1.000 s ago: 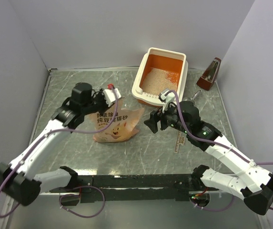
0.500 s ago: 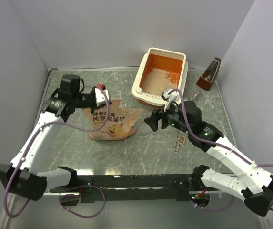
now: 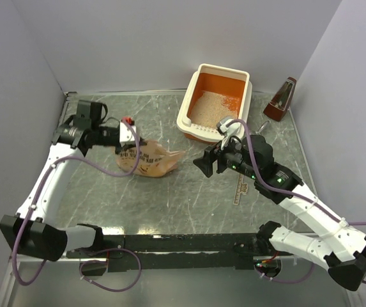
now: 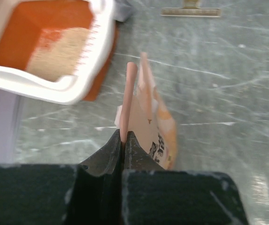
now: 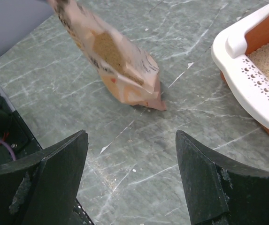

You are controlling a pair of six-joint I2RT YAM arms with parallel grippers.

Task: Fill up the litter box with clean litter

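The litter box [image 3: 191, 97], cream rim and orange inside, stands at the back of the table and holds pale beige clean litter [image 3: 209, 107]. It also shows in the left wrist view [image 4: 99, 44] and the right wrist view [image 5: 247, 79]. My left gripper [image 3: 129, 130] is shut on the top edge of the peach-pink litter bag [image 3: 149, 160], lifting that end while its far corner rests on the table. In the left wrist view the jaws pinch the bag's edge [image 4: 146, 117]. My right gripper [image 3: 203, 163] is open and empty, just right of the bag [image 5: 120, 65].
A grey metal scoop [image 3: 261, 128] lies right of the litter box. A brown metronome [image 3: 281, 99] stands at the back right. A ruler-like strip [image 3: 239, 189] lies under the right arm. Walls close the table on three sides.
My left gripper has pulled back to the left and up, dragging the bag's top end with it so the bag now hangs tilted. The right gripper has barely moved.
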